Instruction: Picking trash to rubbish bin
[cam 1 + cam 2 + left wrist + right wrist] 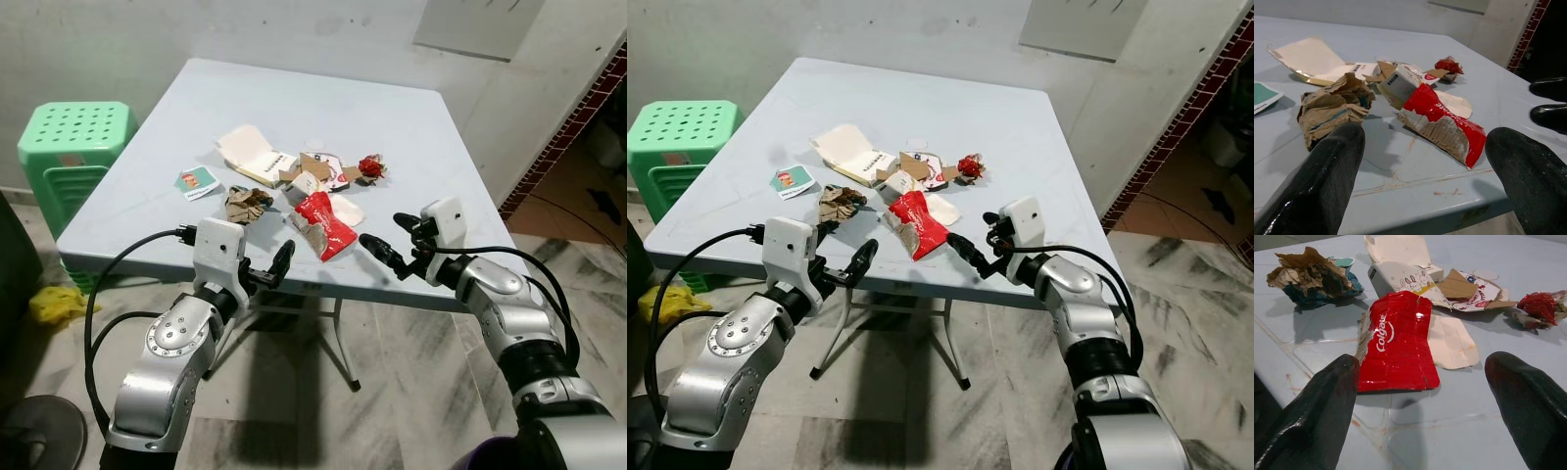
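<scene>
A pile of trash lies on the light blue table (147, 211). It holds a flattened red Colgate box (323, 223), crumpled brown paper (245, 204), an open cream carton (250, 155), a small white carton (304, 183), a red crumpled wrapper (370, 167) and a teal card (198, 182). My left gripper (265, 272) is open just off the table's front edge, facing the brown paper (1332, 105) and red box (1442, 122). My right gripper (392, 237) is open over the front edge, right of the red box (1396, 347), holding nothing.
A stack of green plastic stools (73, 147) stands left of the table. Something yellow (54, 304) lies on the marble floor below it, and a dark round object (39, 431) sits at the bottom left. A wall stands behind the table, and a dark doorway is to the right.
</scene>
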Controlling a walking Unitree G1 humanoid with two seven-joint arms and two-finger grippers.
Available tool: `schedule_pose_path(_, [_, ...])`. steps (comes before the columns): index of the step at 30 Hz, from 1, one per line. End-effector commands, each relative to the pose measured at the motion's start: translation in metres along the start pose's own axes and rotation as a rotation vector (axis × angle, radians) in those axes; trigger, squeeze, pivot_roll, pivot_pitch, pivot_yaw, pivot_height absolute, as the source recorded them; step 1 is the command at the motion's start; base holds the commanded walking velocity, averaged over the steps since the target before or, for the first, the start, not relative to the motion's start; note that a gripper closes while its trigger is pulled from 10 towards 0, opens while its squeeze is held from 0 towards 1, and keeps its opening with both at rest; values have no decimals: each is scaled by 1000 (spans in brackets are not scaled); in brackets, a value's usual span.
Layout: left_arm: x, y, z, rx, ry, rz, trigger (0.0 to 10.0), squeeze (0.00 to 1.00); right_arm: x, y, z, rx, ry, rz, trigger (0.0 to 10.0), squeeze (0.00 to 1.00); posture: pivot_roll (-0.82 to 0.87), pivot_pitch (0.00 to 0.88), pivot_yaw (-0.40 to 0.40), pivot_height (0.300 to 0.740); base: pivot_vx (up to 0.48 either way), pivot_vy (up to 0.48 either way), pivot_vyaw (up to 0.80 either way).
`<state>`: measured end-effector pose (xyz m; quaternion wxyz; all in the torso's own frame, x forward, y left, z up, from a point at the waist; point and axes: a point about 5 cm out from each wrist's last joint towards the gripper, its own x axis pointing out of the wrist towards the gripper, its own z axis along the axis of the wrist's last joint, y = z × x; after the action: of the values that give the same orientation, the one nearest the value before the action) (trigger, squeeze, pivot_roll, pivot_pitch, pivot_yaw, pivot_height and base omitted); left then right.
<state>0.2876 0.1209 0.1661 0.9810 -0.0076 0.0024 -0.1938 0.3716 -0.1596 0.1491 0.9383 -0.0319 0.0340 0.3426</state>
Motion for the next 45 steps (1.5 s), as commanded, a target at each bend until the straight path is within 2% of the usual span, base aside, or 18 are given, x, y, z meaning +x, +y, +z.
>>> schedule_pose_path(1, [-2,-6,1,-6,0,-27,10000,0,5,2,2,-21,7,27,10000,0,77,177,-140,740,0,0,0])
schedule_pose_path(11, [-8,-14,4,-18,3,-63,10000,0,23,8,12,-21,3,35,10000,0,97,198,-150,740,0,0,0])
schedule_pose_path(25, [-18,-21,5,-34,24,-74,10000,0,30,10,18,-30,9,43,10000,0,111,248,-161,740,0,0,0])
schedule_pose_path(39, [-29,-23,9,-45,34,-51,10000,0,43,26,18,-34,30,113,10000,0,152,284,-181,740,0,0,0])
schedule_pose_path(45, [-32,-22,10,-54,39,-38,10000,0,43,26,16,-28,59,125,10000,0,154,303,-186,740,0,0,0])
